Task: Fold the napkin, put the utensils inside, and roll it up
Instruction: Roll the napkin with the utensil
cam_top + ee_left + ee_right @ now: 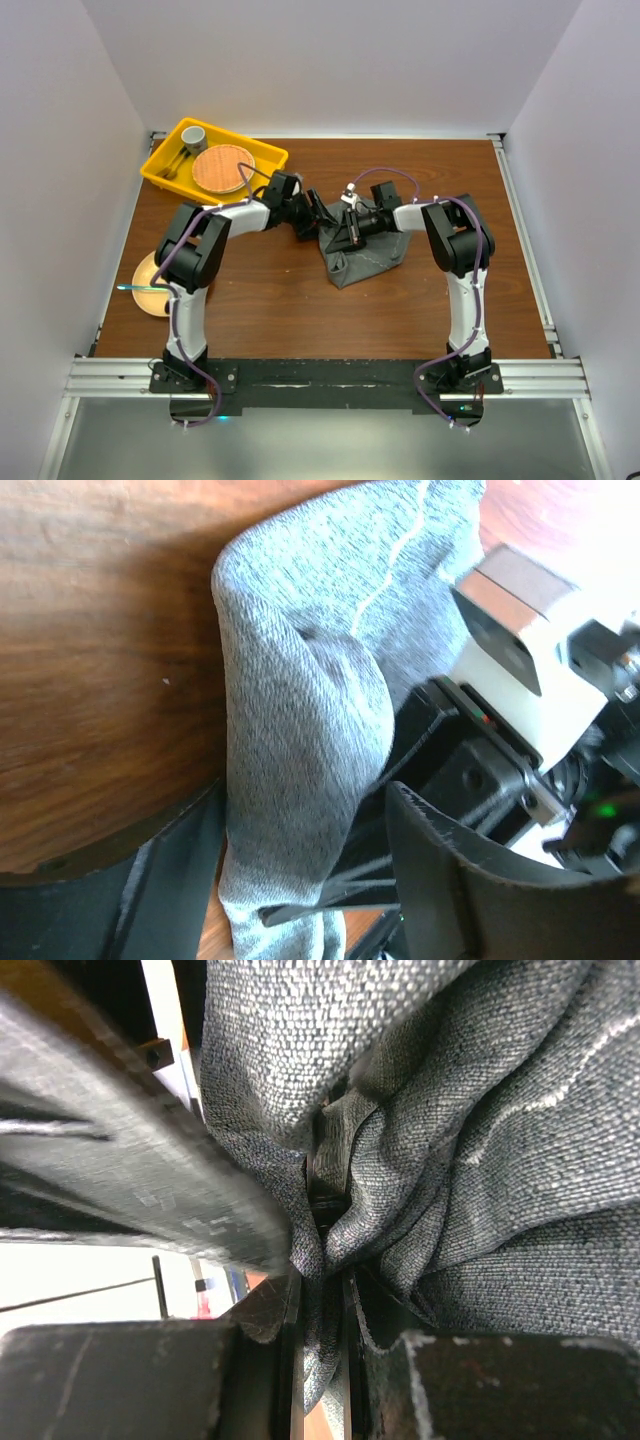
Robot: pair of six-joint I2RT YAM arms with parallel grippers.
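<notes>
- The napkin (368,258) lies bunched in a crumpled heap near the middle of the table (270,300), not yet laid flat or folded.
- We judge it light, soft and limp. The coarse weave should grip well, but it will sag and crease wherever it is unsupported, so the hem corners by the pale stitched line are the best places to hold.
- The right gripper (325,1290) is clamped on a gathered wad of cloth, with several layers caught between its jaws.
- The left gripper (300,815) is spread wide, one fold hanging between its fingers (450,880). It seems to be only straddling the fold, not pinching it.
- Only the near edge and a near corner of the napkin can be traced, as the arms cover its far side.
- Of the utensils, we see only a teal-handled one (133,288) on a plate at the left edge, and dim shapes in the yellow tray (160,172).
</notes>
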